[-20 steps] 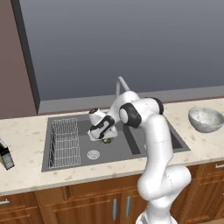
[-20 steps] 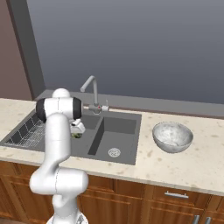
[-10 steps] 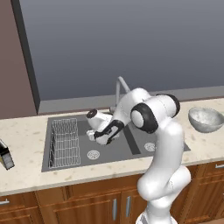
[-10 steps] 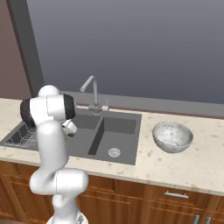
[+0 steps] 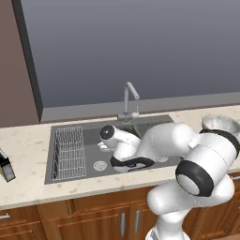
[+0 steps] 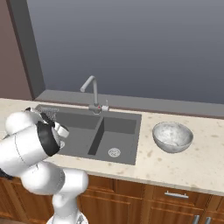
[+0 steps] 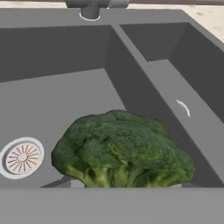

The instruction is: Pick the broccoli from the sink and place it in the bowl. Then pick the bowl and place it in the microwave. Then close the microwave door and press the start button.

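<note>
The gripper was raised above the left basin of the sink (image 5: 89, 136), but its fingers were hidden behind the arm's white body and the broccoli — whether they stood apart or had closed on anything could not be told. The broccoli (image 7: 122, 151) loomed close before the hand camera, over the dark basin floor beside the round silver drain (image 7: 22, 157). The bowl (image 6: 172, 136) stood upright on the counter (image 6: 197, 162) to the right of the sink, well apart from the arm.
</note>
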